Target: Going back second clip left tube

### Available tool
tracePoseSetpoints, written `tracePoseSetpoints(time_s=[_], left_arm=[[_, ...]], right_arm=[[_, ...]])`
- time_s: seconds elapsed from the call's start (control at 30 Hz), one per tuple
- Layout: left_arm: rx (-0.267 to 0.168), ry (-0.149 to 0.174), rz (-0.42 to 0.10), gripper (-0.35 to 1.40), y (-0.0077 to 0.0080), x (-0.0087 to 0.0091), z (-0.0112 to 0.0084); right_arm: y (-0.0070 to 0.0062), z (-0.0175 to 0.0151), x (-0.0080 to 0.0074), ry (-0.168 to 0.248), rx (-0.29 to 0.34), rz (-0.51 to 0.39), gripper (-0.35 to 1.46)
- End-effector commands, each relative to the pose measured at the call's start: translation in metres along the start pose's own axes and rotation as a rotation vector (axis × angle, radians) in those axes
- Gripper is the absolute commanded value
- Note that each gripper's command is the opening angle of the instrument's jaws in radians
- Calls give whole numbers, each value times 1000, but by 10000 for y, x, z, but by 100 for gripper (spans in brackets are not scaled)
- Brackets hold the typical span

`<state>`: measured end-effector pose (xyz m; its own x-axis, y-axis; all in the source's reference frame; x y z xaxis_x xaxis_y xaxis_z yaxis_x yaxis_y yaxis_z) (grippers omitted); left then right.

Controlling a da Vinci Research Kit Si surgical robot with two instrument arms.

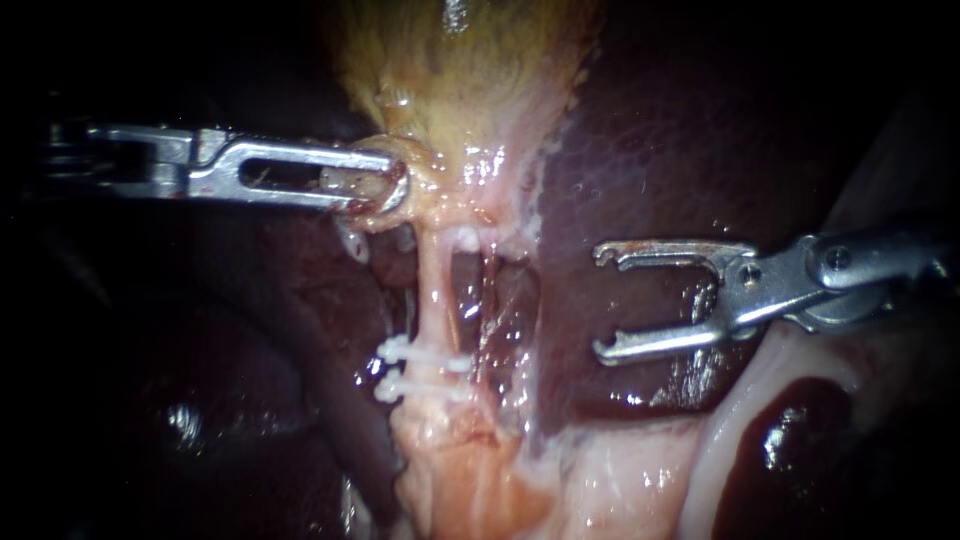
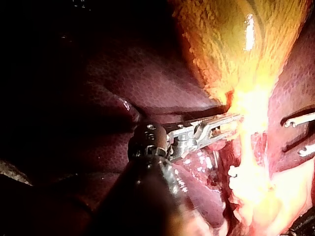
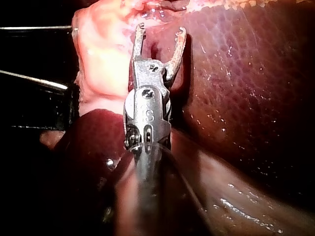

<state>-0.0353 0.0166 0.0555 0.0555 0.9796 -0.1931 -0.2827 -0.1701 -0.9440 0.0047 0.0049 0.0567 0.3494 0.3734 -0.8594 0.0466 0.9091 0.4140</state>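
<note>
Right instrument: jaws spread, empty, level with and right of the left tube. The tube runs far-to-near and carries two clips. Left instrument pinches the gallbladder neck.

Liver carries all: gallbladder & left tube w/ clips lie on it.

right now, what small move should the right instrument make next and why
Probably draw the right instrument back toward its own side: its jaws stand open and empty, apart from the left tube, which already carries two clips. The left instrument, shut on the gallbladder, should hold.
</note>
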Motion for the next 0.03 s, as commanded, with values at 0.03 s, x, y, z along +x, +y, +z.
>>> tracePoseSetpoints(time_s=[0.03], left_arm=[[0, -1, -1, -35, 1, 0, -1]], right_arm=[[0, 0, 1, 1, 2, 0, 50]])
